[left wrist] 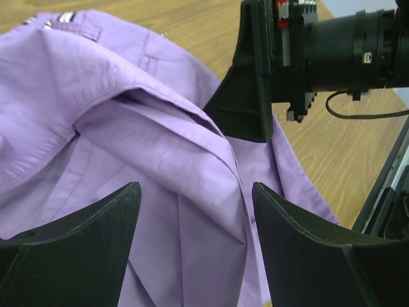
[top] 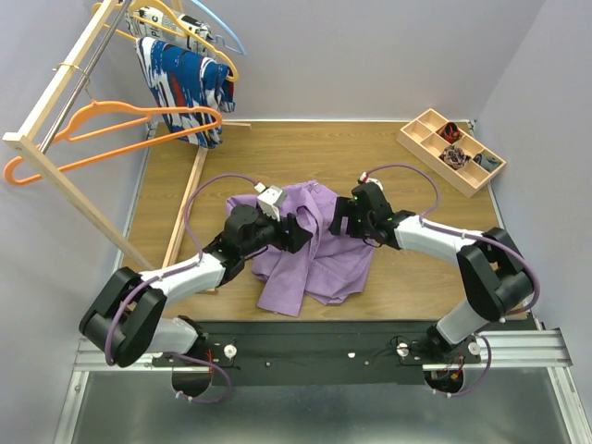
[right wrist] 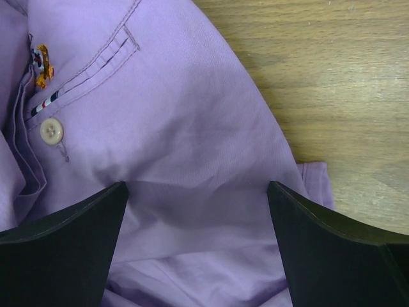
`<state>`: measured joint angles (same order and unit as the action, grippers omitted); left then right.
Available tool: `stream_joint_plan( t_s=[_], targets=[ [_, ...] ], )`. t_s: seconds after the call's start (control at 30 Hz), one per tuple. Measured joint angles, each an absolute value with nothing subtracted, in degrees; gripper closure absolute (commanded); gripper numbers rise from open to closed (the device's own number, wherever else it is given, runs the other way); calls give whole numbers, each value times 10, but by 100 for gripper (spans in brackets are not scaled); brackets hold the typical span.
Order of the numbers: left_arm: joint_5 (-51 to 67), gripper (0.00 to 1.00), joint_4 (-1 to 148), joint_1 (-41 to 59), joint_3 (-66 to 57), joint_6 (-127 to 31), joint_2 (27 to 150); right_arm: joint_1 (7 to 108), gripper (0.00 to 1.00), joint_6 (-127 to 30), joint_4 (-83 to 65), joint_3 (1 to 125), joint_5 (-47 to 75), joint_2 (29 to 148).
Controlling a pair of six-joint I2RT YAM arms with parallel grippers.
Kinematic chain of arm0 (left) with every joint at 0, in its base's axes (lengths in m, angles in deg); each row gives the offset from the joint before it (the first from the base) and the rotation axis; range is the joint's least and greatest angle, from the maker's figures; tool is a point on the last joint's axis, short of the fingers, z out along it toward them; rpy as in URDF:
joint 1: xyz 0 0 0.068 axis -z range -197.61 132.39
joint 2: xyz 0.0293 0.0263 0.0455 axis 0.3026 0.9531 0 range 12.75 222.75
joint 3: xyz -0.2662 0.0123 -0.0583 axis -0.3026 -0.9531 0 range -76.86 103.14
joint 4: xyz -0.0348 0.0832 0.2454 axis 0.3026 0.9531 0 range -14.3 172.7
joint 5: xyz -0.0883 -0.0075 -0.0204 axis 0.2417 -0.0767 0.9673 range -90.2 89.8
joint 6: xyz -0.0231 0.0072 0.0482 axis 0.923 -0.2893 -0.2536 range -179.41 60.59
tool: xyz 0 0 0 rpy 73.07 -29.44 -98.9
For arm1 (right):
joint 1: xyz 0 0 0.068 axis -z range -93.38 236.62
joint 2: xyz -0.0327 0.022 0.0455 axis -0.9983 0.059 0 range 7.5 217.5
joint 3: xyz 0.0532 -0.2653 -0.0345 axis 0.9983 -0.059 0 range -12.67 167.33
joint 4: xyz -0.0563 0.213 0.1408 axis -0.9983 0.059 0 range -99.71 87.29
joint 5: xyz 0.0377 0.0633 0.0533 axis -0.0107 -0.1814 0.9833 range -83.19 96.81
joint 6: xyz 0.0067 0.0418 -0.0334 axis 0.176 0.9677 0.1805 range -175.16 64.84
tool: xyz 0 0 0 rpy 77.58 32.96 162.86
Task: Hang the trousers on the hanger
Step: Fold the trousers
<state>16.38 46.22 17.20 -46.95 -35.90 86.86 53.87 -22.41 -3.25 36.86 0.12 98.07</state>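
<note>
While my left gripper (left wrist: 195,192) and right gripper (right wrist: 195,188) hang released over the trousers (top: 314,254), crumpled on the table (top: 416,194), I judge I'm at the grasping step. Next I must pinch fabric and lift toward the hanger (top: 157,109) on the far-left rack (top: 55,83).

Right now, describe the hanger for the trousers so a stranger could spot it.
Find the wooden rack on the far left. Toward its near end hangs a bright orange hanger. It is bare; the paler yellow-orange hanger carries a patterned garment, beside a light blue hanger.
</note>
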Motion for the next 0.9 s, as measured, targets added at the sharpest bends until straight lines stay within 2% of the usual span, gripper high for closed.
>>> stream_joint_plan(
  t_s=[0.1,0.13,0.2,0.23,0.3,0.33,0.4,0.43,0.5,0.7,0.9],
  targets=[
    [165,21,462,177,-470,-357,879,540,12,-222,-42,369,6,992],
    [166,21,462,181,-470,-357,885,540,18,-222,-44,369,8,998],
    [171,25,460,186,-470,-357,890,540,24,-221,-48,369,11,1005],
    [172,35,457,187,-471,-357,893,540,34,-220,-50,369,13,1010],
    [179,54,446,189,-473,-355,897,540,48,-221,-54,369,16,1016],
    [181,73,440,190,-474,-352,899,540,63,-219,-56,369,17,1018],
    [185,89,429,191,-477,-350,904,540,77,-218,-58,369,19,1019],
    [185,100,424,191,-478,-348,906,541,89,-215,-60,369,20,1019],
    [183,100,413,192,-483,-340,905,541,99,-217,-62,369,21,1019],
    [155,100,410,191,-492,-340,875,564,99,-211,-66,362,27,1010],
    [112,100,450,155,-485,-359,789,627,99,-218,-46,343,19,926]
  ],
)
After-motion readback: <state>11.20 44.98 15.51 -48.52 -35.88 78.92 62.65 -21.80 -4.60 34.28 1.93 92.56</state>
